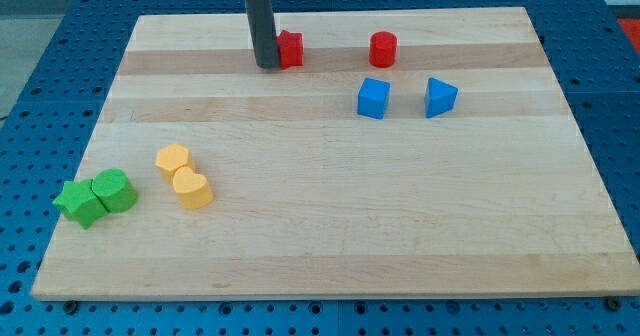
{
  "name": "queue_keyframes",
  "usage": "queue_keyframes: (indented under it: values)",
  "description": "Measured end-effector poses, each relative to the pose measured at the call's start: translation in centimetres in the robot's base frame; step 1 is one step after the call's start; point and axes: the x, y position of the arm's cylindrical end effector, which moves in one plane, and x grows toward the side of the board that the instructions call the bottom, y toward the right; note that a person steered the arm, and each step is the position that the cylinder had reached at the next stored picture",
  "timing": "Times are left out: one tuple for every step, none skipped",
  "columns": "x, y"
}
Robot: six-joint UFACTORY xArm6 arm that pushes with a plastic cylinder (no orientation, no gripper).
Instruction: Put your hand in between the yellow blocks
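Two yellow blocks lie close together at the view's lower left: a yellow hexagon-like block (172, 160) and, just below and right of it, a yellow heart-shaped block (192, 189). They look to be touching or nearly so. My tip (267, 64) rests on the board near the view's top, directly left of a red block (290, 49) and touching or almost touching it. The tip is far above and to the right of the yellow blocks.
A red cylinder (383, 49) stands at the top centre-right. A blue cube (373, 98) and a blue triangular block (439, 97) sit below it. A green star (80, 203) and a green rounded block (115, 190) lie left of the yellow pair. The wooden board (400, 226) ends near them.
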Motion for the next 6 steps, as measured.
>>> queue_keyframes:
  values:
    - [4.5,-4.0]
    - [5.1,-4.1]
    - [5.1,-2.7]
    - [5.1,-2.6]
    - [5.4,-1.8]
    - [8.8,4.2]
